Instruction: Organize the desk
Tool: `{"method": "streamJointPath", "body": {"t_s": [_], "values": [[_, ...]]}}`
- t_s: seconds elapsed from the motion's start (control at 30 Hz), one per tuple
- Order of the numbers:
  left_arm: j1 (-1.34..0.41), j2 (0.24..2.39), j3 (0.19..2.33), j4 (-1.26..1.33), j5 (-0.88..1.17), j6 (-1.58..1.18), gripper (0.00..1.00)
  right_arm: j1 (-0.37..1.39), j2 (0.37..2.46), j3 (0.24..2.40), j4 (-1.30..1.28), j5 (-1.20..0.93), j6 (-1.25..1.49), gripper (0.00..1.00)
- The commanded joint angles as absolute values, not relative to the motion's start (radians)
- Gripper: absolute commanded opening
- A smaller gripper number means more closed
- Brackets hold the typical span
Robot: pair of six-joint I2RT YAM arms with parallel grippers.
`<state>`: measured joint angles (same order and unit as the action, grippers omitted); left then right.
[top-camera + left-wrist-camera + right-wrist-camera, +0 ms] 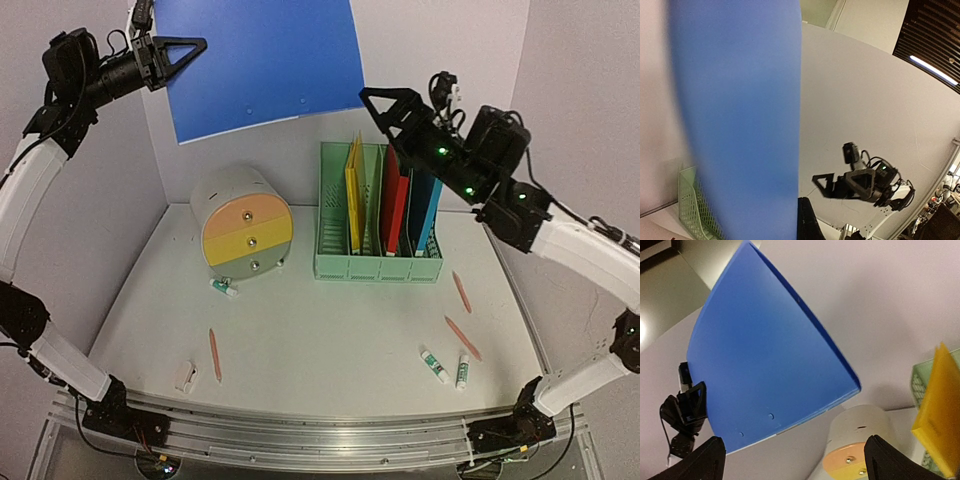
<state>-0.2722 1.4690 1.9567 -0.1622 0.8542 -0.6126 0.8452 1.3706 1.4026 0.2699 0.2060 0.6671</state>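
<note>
The desk (330, 330) is a white tabletop with a silver rail along its front. High above its back left, my left gripper (190, 47) is shut on the left edge of a large blue folder (265, 65), which hangs in the air against the back wall. In the left wrist view the blue folder (740, 120) fills the left half, with one dark finger (809, 222) pressed against its edge. My right gripper (385, 103) hovers open above the rack, to the right of the folder and apart from it. Its jaws (797, 465) stand wide with nothing between them.
A green file rack (378, 262) at the back holds yellow, red and blue folders. Left of it stands a round drawer unit (243, 230). Three glue sticks (434, 365), three orange pens (214, 354) and a small white piece (187, 376) lie scattered on the desk.
</note>
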Motion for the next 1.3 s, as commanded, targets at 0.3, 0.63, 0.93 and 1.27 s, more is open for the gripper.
{"method": "streamJointPath", "body": {"t_s": [0.3, 0.63, 0.93, 1.27], "values": [[-0.273, 1.411, 1.894, 0.157, 0.883, -0.850, 0.00, 0.954, 1.758, 1.638, 0.843, 0.024, 0.857, 0.98], [-0.272, 1.412, 1.825, 0.228, 0.911, -0.958, 0.00, 0.955, 1.901, 1.771, 1.046, -0.001, 0.902, 0.66], [-0.272, 1.378, 1.686, 0.187, 0.888, -0.942, 0.00, 0.955, 1.926, 1.817, 1.156, 0.037, 0.856, 0.05], [-0.272, 1.334, 1.632, -0.205, 0.546, -0.494, 0.85, 0.999, 1.797, 1.792, 0.805, 0.256, 0.557, 0.00]]}}
